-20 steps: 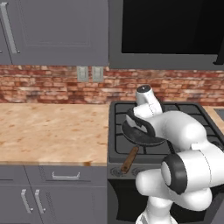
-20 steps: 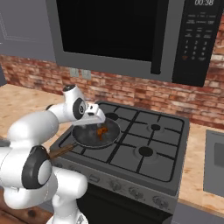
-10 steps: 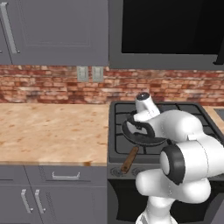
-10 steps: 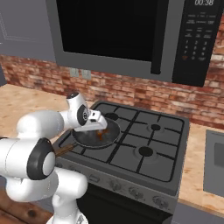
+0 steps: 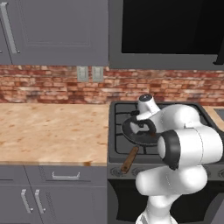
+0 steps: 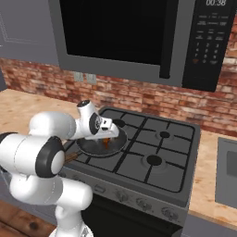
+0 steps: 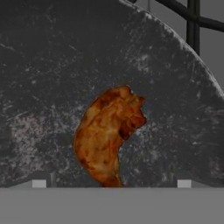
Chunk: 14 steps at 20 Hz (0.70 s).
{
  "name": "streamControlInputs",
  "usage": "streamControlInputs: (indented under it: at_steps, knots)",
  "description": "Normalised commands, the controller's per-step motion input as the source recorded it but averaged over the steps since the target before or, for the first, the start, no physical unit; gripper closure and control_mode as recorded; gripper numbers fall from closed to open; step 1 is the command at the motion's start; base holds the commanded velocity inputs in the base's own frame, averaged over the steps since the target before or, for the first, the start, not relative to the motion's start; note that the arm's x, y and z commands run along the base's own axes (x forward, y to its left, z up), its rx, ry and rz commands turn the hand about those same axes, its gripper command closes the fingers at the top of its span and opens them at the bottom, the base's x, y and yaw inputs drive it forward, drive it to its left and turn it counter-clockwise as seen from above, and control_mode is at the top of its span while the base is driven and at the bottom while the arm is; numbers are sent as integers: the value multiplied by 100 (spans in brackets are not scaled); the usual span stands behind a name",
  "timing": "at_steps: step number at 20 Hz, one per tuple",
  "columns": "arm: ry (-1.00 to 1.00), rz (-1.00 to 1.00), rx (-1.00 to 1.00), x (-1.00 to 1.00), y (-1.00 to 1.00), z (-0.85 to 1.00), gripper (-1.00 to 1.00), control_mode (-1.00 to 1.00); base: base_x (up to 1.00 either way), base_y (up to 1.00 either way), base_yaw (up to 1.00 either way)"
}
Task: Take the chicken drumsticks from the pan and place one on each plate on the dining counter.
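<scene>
From here I have the gripper (image 7: 111, 183) low over the pan (image 7: 52, 78), jaws spread wide and holding nothing, one fingertip (image 7: 39, 183) at seven o'clock and the other at five. A chicken drumstick (image 7: 107, 138) lies on the pan floor between them. The pan (image 6: 99, 147) sits on the stove (image 6: 152, 157), its wooden handle (image 5: 129, 159) pointing to seven o'clock.

The arm (image 5: 183, 144) is glossy white, built of rounded bulbous segments with dark grey-black rings at the joints.
</scene>
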Motion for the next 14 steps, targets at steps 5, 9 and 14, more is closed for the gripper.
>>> streamControlInputs:
  at_steps: [5, 9, 14]
  knots:
    - [2, 0, 4, 17, -14, -8, -100, -100, 0, 0, 0]
    - [0, 0, 9, 2, -1, -17, -100, -100, 0, 0, 0]
    - [0, 0, 9, -1, 0, -12, -100, -100, 0, 0, 0]
